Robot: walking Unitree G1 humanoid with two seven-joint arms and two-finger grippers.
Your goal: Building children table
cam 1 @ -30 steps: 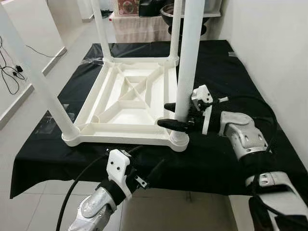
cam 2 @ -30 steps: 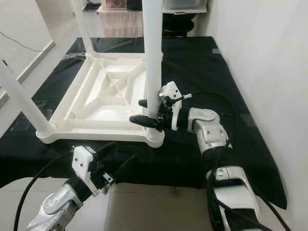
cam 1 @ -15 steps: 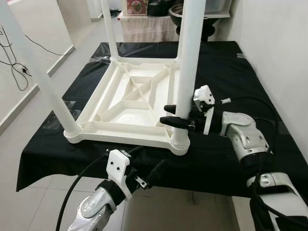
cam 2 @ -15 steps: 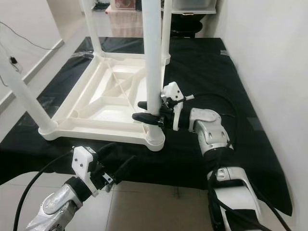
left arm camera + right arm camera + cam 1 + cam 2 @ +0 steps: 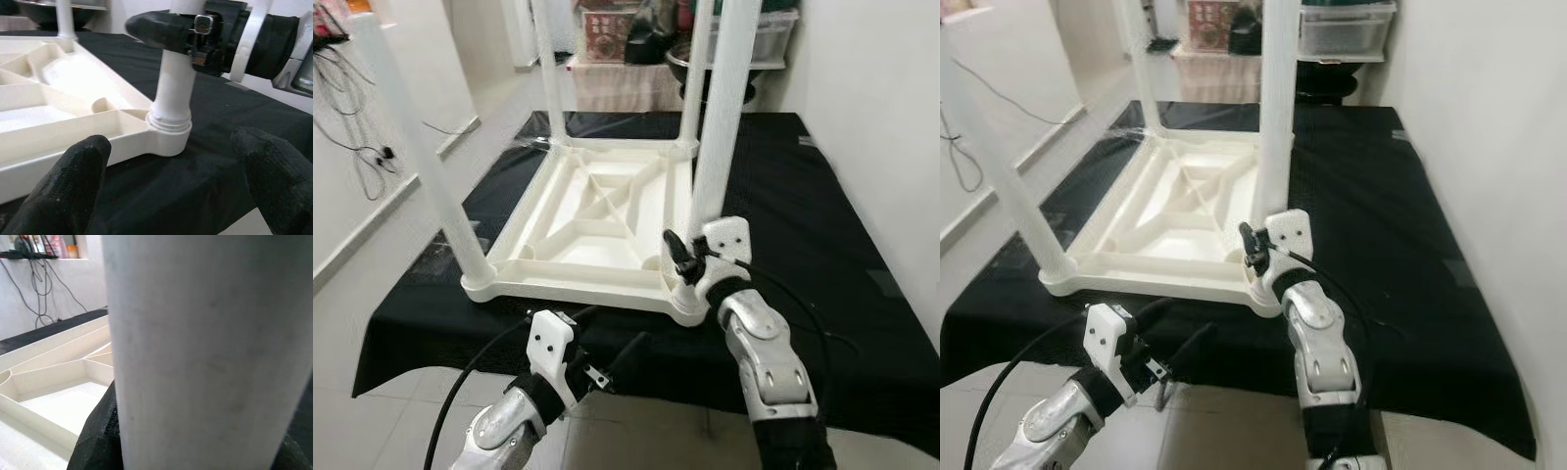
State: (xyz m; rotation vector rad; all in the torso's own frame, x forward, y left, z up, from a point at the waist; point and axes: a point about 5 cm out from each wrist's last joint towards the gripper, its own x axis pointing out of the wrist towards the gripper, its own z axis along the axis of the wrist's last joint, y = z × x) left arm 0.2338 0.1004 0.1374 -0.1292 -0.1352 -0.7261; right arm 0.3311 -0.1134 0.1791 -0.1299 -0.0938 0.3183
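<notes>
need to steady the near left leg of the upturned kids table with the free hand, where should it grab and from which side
Grip the near left leg low on its round shaft, just above the corner socket, coming from the robot's side off the table edge. The post is a smooth cylinder standing clear there, while the ribbed tabletop blocks the inner side. The left hand hangs open nearby; the right hand grips the near right leg.

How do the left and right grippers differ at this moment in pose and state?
The right gripper is up on the black-covered bench, closed around the near right table leg just above its socket. The left gripper hangs above the bench near its front edge, fingers open and holding nothing. Both have black fingers and a white wrist mount.
</notes>
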